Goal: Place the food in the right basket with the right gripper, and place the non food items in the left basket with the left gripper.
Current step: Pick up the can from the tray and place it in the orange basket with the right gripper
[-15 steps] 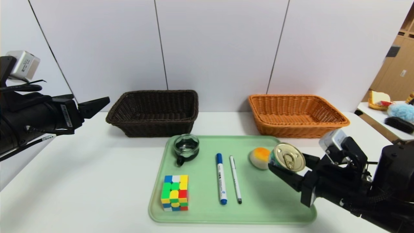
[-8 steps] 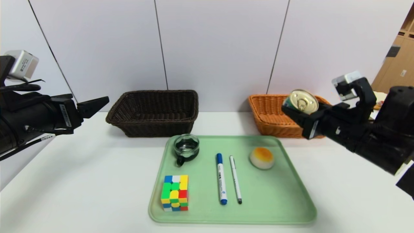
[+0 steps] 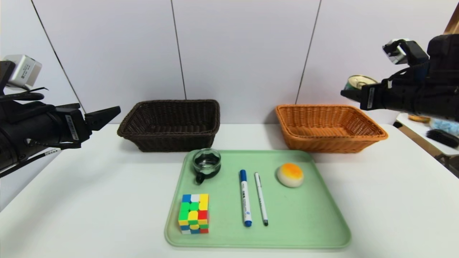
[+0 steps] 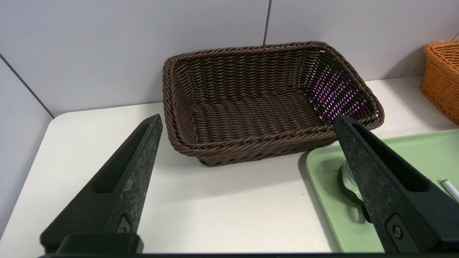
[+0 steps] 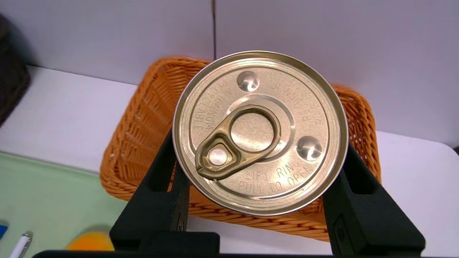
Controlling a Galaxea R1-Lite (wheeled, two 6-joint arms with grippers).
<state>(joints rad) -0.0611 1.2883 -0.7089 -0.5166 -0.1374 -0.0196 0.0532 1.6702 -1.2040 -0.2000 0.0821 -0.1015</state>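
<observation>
Looked like a robot lab or data-collection room, not a home. Plain white desk [image 3: 89, 200] stood against bare pale wall panels [image 3: 244, 53] with dark seams. Sorting props were staged on a green tray [image 3: 304, 222], with two wicker baskets, dark brown [image 3: 172, 123] and orange [image 3: 328, 127], behind it. A side table [image 3: 426, 138] at far right held more loose props, including a black brush [image 3: 443, 138], with tan wood shelving [image 3: 452, 19] behind it.
</observation>
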